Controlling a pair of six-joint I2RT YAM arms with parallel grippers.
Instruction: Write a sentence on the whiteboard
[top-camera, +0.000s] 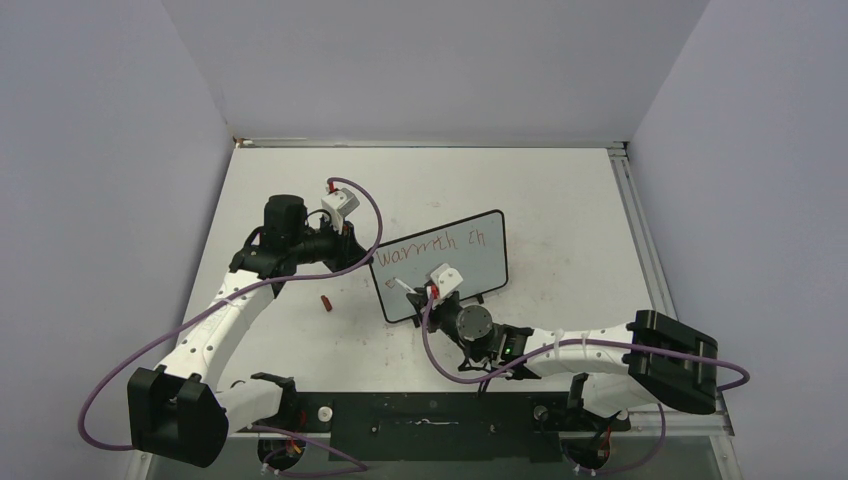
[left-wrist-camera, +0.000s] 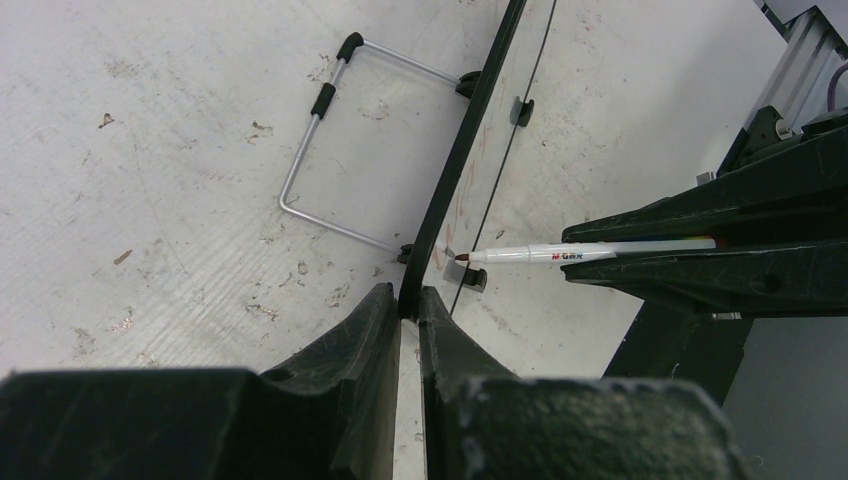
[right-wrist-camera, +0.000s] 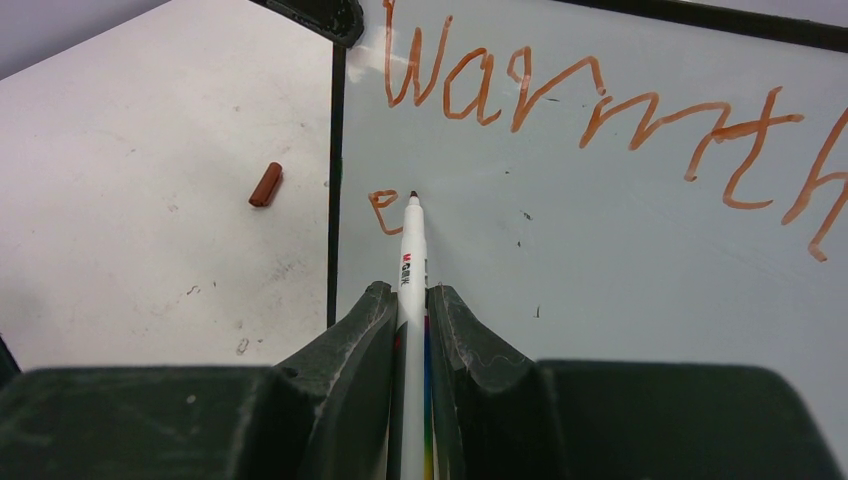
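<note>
– Pinching board (top-camera: 470, 265) edge mid-table: left gripper (left-wrist-camera: 408, 310). Wire stand (left-wrist-camera: 322, 100) shows in left wrist view only.
– Right wrist view: right gripper (right-wrist-camera: 412, 300) clamps marker (right-wrist-camera: 412, 250), tip beside line 2 of sentence (right-wrist-camera: 590, 90); cap (right-wrist-camera: 265, 185) on table (right-wrist-camera: 150, 120).

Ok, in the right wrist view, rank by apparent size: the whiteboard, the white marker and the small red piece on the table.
1. Black-framed pale whiteboard.
2. White marker pen, enlarged by nearness to the camera.
3. Small brown-red cylindrical cap.
</note>
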